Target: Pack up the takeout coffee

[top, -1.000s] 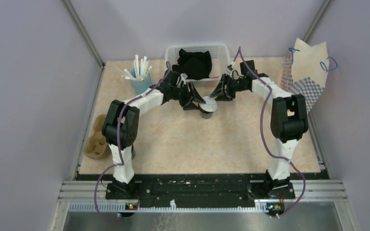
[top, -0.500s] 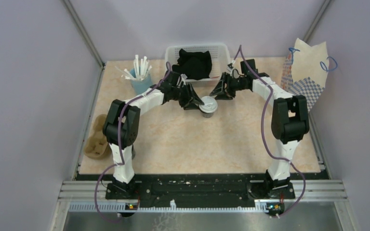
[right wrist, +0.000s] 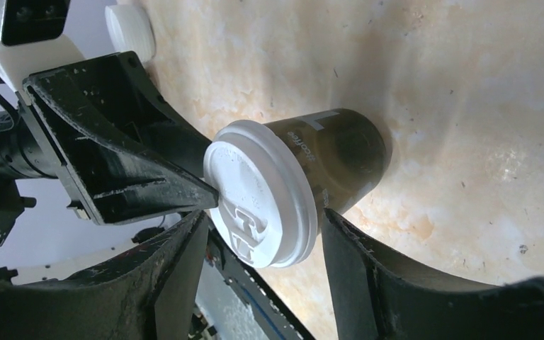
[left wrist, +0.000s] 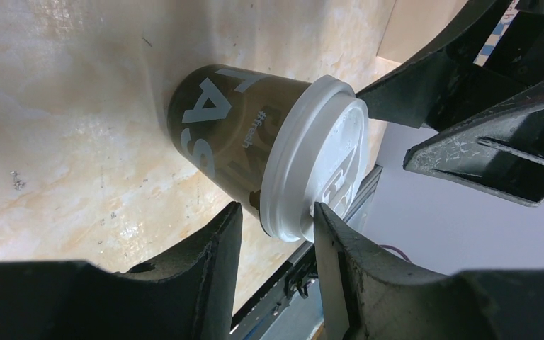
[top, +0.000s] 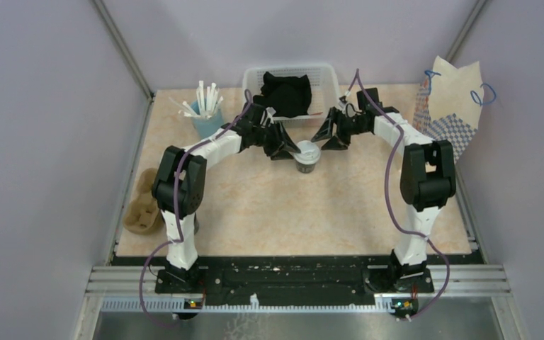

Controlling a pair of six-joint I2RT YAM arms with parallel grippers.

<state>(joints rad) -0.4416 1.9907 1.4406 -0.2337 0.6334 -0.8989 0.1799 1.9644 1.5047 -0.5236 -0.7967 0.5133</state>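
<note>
The coffee cup point(top: 306, 159) stands upright just above the centre of the top view, between both arms. The left gripper point(top: 288, 150) and right gripper point(top: 331, 139) are each spread open around its top. The left seems nearer, though contact is unclear. The cup carrier point(top: 140, 205) lies at the left edge.

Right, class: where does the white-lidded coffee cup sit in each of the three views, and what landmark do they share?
Top external: cup mid-table, just before the white basket.
Left wrist: cup at centre, lid pointing lower right.
Right wrist: cup at centre, lid pointing lower left.
Shared landmark: the marbled beige tabletop.
</note>
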